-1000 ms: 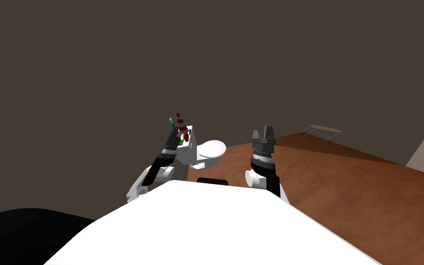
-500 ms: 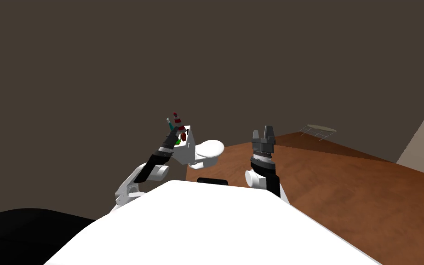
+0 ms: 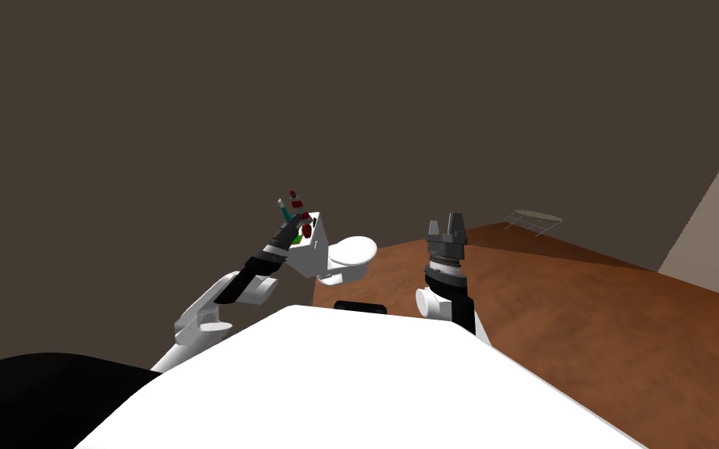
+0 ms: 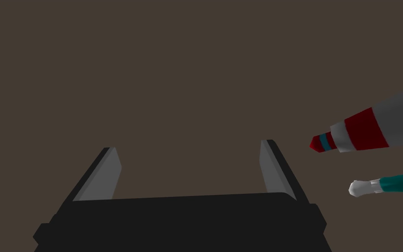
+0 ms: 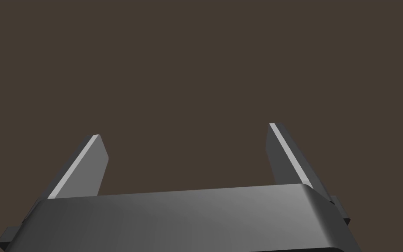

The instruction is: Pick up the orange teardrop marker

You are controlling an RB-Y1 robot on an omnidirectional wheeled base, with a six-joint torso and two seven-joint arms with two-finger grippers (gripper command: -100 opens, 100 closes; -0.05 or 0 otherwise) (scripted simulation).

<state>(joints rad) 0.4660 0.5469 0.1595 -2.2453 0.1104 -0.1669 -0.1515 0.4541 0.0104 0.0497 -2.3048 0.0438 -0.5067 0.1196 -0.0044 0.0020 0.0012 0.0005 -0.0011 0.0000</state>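
A small dark red-orange rounded marker [image 3: 306, 231] lies on top of a white toilet tank [image 3: 313, 251], among other small items. My left gripper [image 3: 293, 225] reaches over the tank's left side, just left of the marker; whether it touches anything I cannot tell. In the left wrist view this gripper [image 4: 189, 148] is open and empty, pointing at a brown wall. A red and white striped cone [image 4: 371, 124] and a teal stick with a white tip [image 4: 388, 184] lie beside one finger. My right gripper [image 3: 445, 226] is raised over the floor, and its wrist view shows it [image 5: 185, 131] open.
The striped cone [image 3: 295, 201] and teal stick [image 3: 282, 207] stand at the tank's far edge, a green item [image 3: 296, 240] near my left gripper. The toilet lid [image 3: 352, 250] is down. A low wire-legged table [image 3: 536, 217] stands on the brown floor [image 3: 584, 312] at the right.
My left arm has swung its elbow out to the left and the gripper has moved slightly left. The head view has shifted a little. The right arm has not moved.
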